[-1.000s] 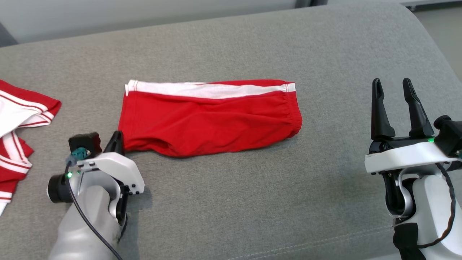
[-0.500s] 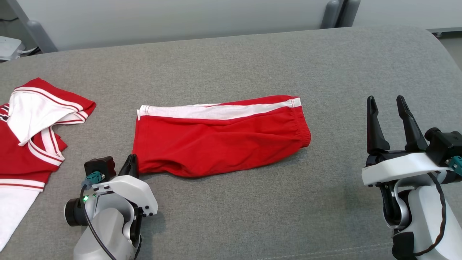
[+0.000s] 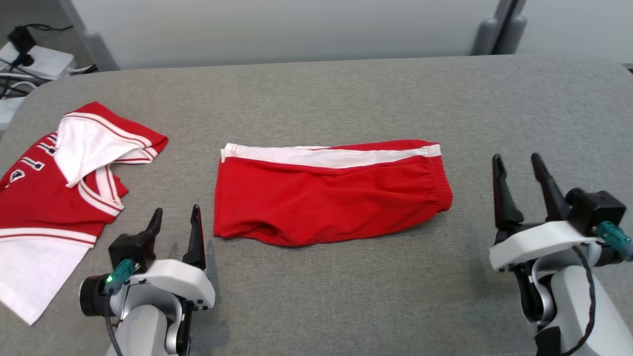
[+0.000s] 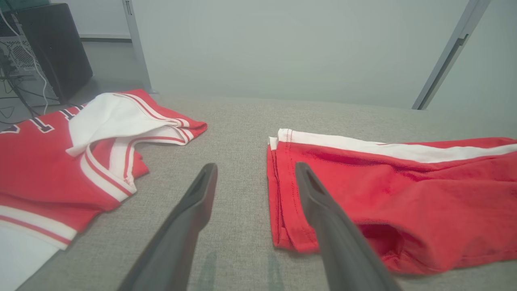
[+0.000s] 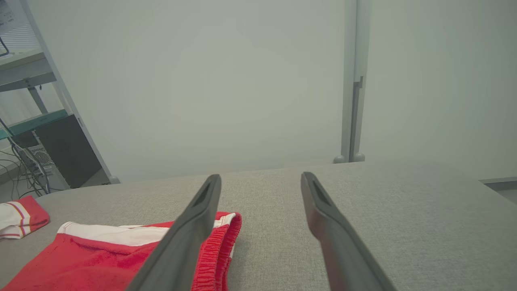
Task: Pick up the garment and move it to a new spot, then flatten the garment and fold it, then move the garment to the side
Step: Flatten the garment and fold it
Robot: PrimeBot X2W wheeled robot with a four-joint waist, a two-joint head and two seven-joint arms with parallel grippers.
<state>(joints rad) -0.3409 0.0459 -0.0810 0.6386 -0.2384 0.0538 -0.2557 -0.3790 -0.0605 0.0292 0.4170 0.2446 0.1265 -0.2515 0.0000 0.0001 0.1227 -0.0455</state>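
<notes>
The garment, red shorts with a white side stripe, lies folded flat in the middle of the grey padded surface. My left gripper stands open just left of the shorts' near left corner, holding nothing. In the left wrist view that gripper has bare grey fabric between its fingers, and the shorts begin at its right finger. My right gripper is open and apart from the shorts, to the right of their waistband end. In the right wrist view the shorts lie at the lower left, beyond the open right gripper.
A red and white jersey lies crumpled at the surface's left edge, close to my left gripper, and shows as well in the left wrist view. Cables and a power strip sit off the far left corner. A metal post stands behind.
My left gripper has opened and let go of the shorts' near left corner, now standing a little left of it. The head camera has tilted up, shifting the whole picture.
</notes>
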